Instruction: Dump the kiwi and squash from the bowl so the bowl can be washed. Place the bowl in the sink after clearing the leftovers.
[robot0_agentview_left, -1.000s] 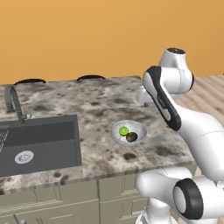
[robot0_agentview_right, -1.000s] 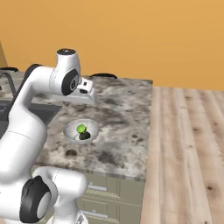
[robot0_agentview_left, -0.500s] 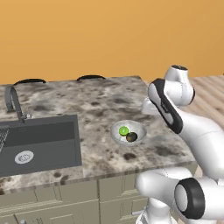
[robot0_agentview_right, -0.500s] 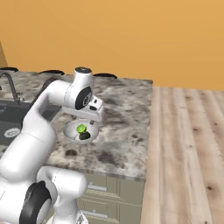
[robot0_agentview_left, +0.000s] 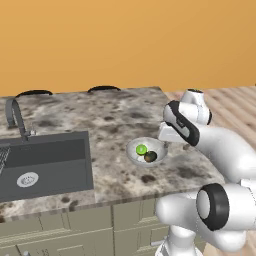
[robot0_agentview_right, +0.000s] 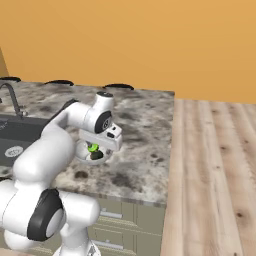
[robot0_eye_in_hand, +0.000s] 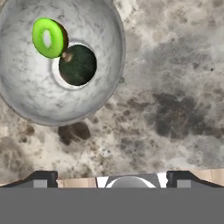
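Observation:
The whitish-grey bowl (robot0_eye_in_hand: 26, 94) sits on the speckled stone counter, right of the sink (robot0_agentview_left: 50, 167). Inside it lie the lime-green kiwi (robot0_eye_in_hand: 49, 37) and the dark green squash (robot0_eye_in_hand: 78, 64), touching each other. From the left base view the bowl (robot0_agentview_left: 134, 156) holds the kiwi (robot0_agentview_left: 141, 149) and the squash (robot0_agentview_left: 150, 157). My gripper (robot0_eye_in_hand: 113, 177) hangs open just above the counter beside the bowl's right rim, fingertips (robot0_eye_in_hand: 41, 178) wide apart, holding nothing. In the right base view the hand and gripper (robot0_agentview_right: 102, 143) cover part of the bowl (robot0_agentview_right: 82, 155).
A grey faucet (robot0_agentview_left: 17, 119) stands behind the sink at the left. Two dark stool tops peek over the counter's back edge. The counter ends a short way right of the bowl, and wooden floor (robot0_agentview_right: 215, 165) lies beyond it.
The hand has come down from high over the counter to just beside the bowl. Its jaws have spread a little wider. The bowl and its contents have not moved.

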